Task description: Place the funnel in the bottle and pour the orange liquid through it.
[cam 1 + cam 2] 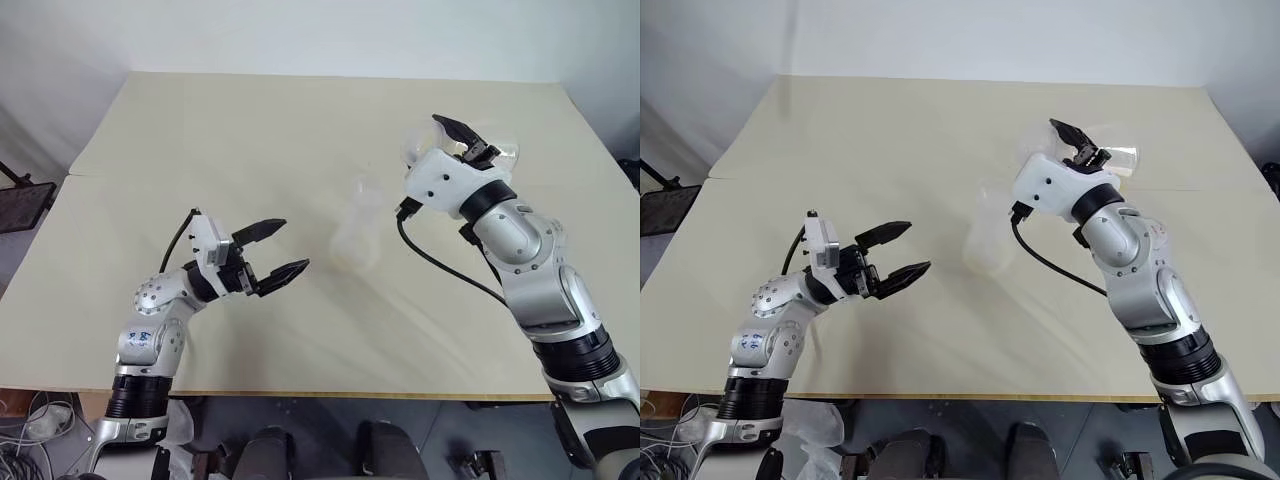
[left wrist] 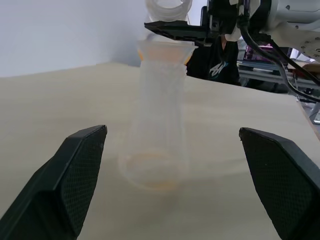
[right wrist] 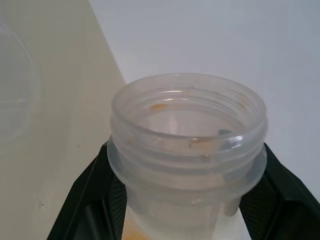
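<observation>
The clear bottle [image 1: 355, 238] stands upright mid-table with the funnel [image 2: 165, 51] seated in its neck. A shallow ring of orange liquid [image 2: 150, 179] lies in the bottle's base, and the funnel's rim is tinted orange. My right gripper [image 1: 470, 140] is shut on the threaded neck of a second clear flask [image 3: 187, 130]. It holds that flask tipped on its side behind and to the right of the bottle, mouth toward the funnel, with orange traces inside. My left gripper [image 1: 292, 244] stands open just left of the bottle, its fingers apart from the bottle and nothing between them.
The cream table [image 1: 200, 140] spreads wide around the bottle. Its front edge runs just below my left arm. A dark frame [image 1: 20, 205] stands off the table's left side.
</observation>
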Robot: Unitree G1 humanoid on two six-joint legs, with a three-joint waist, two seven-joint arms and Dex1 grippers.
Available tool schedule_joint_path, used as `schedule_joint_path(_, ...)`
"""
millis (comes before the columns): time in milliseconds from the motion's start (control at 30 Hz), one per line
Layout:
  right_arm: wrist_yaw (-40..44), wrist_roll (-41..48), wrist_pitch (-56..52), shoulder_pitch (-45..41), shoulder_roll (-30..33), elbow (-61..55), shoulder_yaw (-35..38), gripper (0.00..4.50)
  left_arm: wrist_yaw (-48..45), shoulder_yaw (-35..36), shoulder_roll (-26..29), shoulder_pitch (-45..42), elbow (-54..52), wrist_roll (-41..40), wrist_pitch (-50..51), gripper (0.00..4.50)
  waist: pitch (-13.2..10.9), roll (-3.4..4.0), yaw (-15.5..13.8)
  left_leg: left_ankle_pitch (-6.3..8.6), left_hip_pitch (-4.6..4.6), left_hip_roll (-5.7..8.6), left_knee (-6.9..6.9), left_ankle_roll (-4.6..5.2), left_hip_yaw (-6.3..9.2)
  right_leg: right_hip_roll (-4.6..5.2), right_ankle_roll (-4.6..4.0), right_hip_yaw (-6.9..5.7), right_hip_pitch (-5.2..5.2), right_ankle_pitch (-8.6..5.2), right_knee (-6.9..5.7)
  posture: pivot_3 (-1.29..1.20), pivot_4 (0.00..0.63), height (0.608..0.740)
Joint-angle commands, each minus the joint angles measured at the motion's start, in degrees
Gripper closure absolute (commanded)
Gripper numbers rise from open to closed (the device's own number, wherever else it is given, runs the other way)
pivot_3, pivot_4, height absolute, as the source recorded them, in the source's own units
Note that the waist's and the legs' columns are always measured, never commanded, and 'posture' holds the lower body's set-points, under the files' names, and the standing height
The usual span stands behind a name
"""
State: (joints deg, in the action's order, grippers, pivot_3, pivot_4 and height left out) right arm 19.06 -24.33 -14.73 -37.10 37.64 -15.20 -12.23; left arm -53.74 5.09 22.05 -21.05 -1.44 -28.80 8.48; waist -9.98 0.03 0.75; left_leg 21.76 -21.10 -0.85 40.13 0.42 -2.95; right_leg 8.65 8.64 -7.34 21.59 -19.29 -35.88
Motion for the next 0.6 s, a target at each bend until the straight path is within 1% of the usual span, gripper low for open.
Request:
schedule_joint_path(33, 0.1, -3.3, 3.1, -1.6, 1.1, -1.1, 0.8, 2.04, -0.6, -0.7, -0.5, -0.8, -1.0, -0.4, -1.0, 0.00, 0.0, 0.00, 0.1, 0.00, 0.00, 0.00, 0.00, 0.00, 0.00, 0.00, 0.00, 0.00, 0.00, 0.00, 0.00, 0.00, 0.150, 0.740)
schedule_joint_path(300, 0.9, -8.3, 8.3, -1.5, 2.3, 0.3, 0.4, 2.04, -0.6, -1.4, -1.0, -1.6, -0.7, -0.1, -1.5, 0.00, 0.0, 0.00, 0.8, 0.00, -0.03, 0.00, 0.00, 0.00, 0.03, 0.00, 0.00, -0.04, 0.00, 0.00, 0.00, 0.00, 0.150, 0.740)
schedule_joint_path(600, 0.8, -14.1, 12.8, -1.5, 2.5, 1.3, -0.2, 2.04, -0.6, -1.6, -1.0, -2.0, -0.3, 0.1, -2.0, 0.00, 0.0, 0.00, 0.9, -0.01, -0.01, -0.01, 0.00, -0.01, 0.16, 0.00, 0.00, -0.03, 0.00, 0.00, 0.00, 0.00, 0.150, 0.740)
